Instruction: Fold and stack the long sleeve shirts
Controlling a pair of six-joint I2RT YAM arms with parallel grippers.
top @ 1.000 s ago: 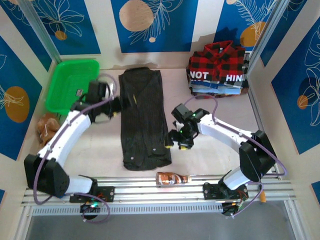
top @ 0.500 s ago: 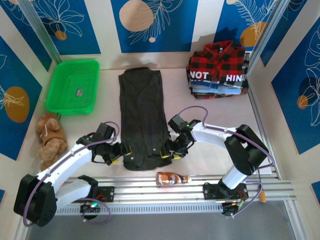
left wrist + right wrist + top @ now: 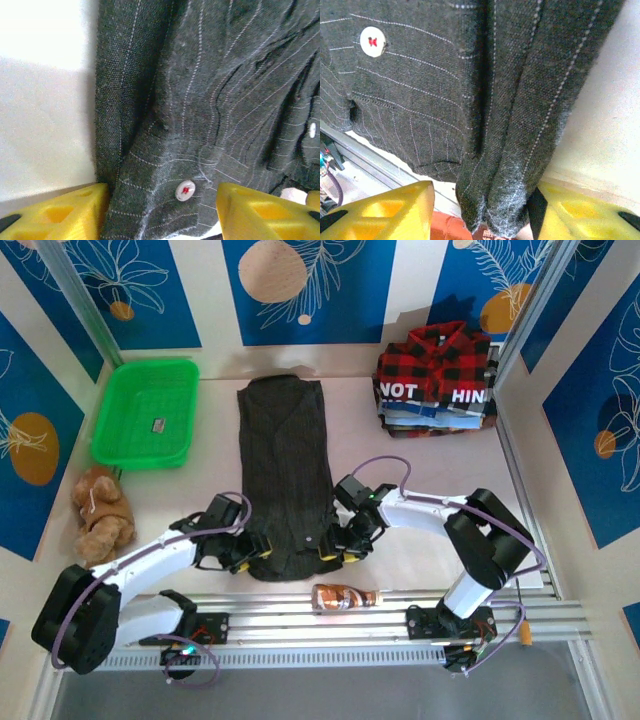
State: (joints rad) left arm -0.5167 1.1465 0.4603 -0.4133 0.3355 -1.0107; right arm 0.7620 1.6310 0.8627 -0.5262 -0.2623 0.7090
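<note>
Flat on the table (image 3: 420,470), lengthwise down the middle: charcoal shirt (image 3: 285,470), folded into a long strip. At its near left corner: left claw (image 3: 250,552), spread wide, cloth between the yellow fingers (image 3: 55,212). At its near right corner: right claw (image 3: 335,548), likewise spread, folded edge between. Far right, atop a stack (image 3: 435,410): plaid shirt (image 3: 435,355).

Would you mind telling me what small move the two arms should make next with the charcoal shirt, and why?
Probably close both grippers. The left gripper and right gripper each stand open astride the near hem of the charcoal striped shirt, one at each corner. A pinch there looks ready, before lifting the hem toward the collar.
</note>
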